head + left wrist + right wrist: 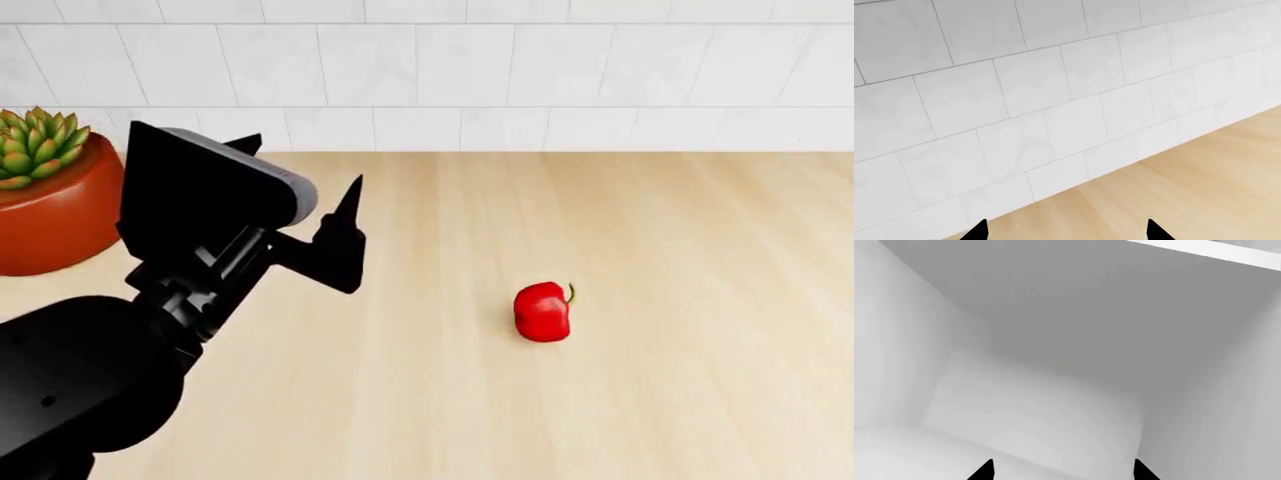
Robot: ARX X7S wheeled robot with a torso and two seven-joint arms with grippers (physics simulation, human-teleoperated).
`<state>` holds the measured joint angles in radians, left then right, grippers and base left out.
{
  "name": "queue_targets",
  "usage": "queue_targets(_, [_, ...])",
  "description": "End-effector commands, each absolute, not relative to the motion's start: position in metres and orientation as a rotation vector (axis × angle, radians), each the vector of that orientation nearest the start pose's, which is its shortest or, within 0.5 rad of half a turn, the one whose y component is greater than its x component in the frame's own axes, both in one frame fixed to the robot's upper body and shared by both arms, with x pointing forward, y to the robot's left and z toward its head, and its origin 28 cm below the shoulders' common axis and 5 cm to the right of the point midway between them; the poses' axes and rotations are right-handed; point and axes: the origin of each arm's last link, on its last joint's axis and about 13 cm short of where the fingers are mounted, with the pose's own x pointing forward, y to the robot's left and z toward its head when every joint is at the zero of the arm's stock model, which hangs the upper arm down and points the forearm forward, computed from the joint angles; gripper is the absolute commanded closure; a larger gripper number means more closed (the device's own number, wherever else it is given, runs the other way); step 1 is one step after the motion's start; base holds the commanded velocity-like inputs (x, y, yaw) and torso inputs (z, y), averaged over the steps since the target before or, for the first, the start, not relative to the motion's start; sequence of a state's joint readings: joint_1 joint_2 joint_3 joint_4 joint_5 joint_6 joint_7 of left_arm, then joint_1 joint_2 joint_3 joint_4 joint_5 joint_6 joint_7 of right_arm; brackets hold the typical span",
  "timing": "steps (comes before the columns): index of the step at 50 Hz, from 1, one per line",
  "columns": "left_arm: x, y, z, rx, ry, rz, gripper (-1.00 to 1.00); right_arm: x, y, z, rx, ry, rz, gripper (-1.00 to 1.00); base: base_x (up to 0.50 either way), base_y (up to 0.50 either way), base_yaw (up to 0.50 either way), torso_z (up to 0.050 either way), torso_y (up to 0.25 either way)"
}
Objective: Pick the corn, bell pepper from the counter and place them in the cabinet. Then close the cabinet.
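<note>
The red bell pepper [543, 311] with its green stem lies alone on the beige counter [694, 410], right of the middle in the head view. My left gripper [307, 165] hovers above the counter well to the pepper's left, open and empty. In its wrist view, the left gripper [1067, 231] points at the tiled wall [1021, 100] and the counter [1187, 190]. My right gripper [1064, 471] is open with nothing between its fingertips, facing plain white inner walls that look like the cabinet [1054, 390]. It does not show in the head view. The corn is out of view.
A red-orange pot with a green succulent [47, 185] stands at the back left of the counter, close to my left arm. White wall tiles [467, 70] close off the back edge of the counter.
</note>
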<state>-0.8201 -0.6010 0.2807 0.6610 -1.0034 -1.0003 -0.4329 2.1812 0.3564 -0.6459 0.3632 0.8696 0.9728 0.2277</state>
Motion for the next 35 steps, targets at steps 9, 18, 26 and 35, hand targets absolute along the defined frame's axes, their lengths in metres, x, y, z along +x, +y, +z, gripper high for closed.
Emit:
queue_targets(9, [0.24, 0.223, 0.241, 0.189, -0.136, -0.343, -1.0, 0.209, -0.103, 0.513, -0.447, -0.661, 0.259, -1.0, 0.0, 0.0, 0.0, 0.0, 0.0])
queue_targets(18, [0.24, 0.223, 0.241, 0.181, -0.143, -0.334, -1.0, 0.18, -0.117, 0.482, -0.475, -0.677, 0.323, -1.0, 0.0, 0.0, 0.0, 0.0, 0.0])
queue_targets(26, [0.241, 0.223, 0.24, 0.176, -0.147, -0.328, -1.0, 0.161, -0.129, 0.465, -0.491, -0.698, 0.362, -1.0, 0.0, 0.0, 0.0, 0.0, 0.0])
queue_targets(35, [0.241, 0.224, 0.24, 0.174, -0.152, -0.321, -1.0, 0.153, -0.136, 0.446, -0.535, -0.573, 0.379, -1.0, 0.0, 0.0, 0.0, 0.0, 0.0])
